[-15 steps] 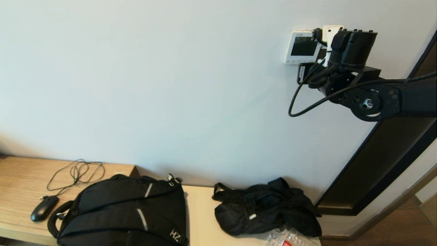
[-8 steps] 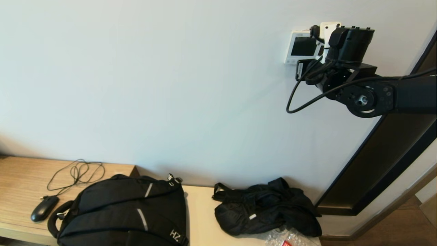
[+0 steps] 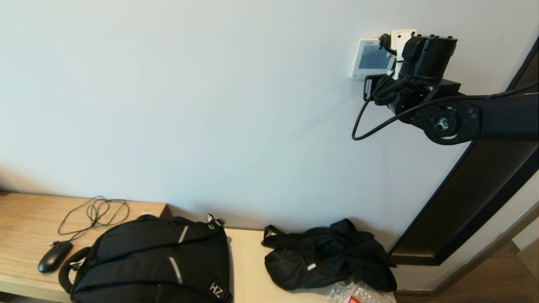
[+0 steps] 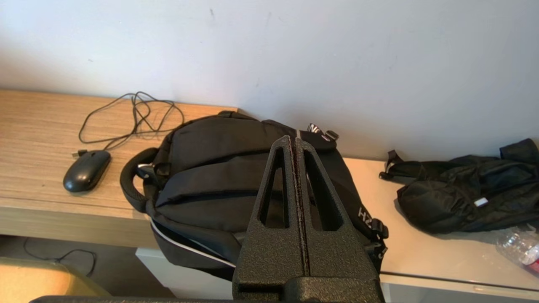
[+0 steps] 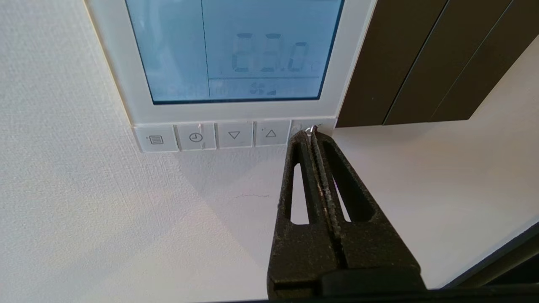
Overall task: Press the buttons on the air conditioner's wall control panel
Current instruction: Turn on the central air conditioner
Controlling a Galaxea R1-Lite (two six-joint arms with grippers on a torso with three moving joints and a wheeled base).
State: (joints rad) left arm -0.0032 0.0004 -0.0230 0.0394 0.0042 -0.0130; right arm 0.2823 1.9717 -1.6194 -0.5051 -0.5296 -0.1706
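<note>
The white wall control panel (image 3: 370, 59) hangs high on the wall at the right; its screen (image 5: 236, 50) glows pale blue with digits. A row of small white buttons (image 5: 214, 136) runs along its lower edge. My right gripper (image 5: 312, 134) is shut, and its tips rest on the button at the end of the row nearest the dark plate, which it mostly covers. In the head view the right arm (image 3: 425, 59) hides the panel's right side. My left gripper (image 4: 294, 141) is shut and empty, parked low above the black backpack (image 4: 236, 176).
A dark brown plate (image 5: 404, 59) sits on the wall beside the panel. Below, a wooden bench (image 3: 25, 227) holds a black mouse (image 3: 54, 256) with its cable, a white cabinet beside it holds a black bag (image 3: 328, 256), and the backpack lies across both. A dark door frame (image 3: 476, 189) stands right.
My right arm has barely moved. The panel's screen has gone from dark to lit pale blue.
</note>
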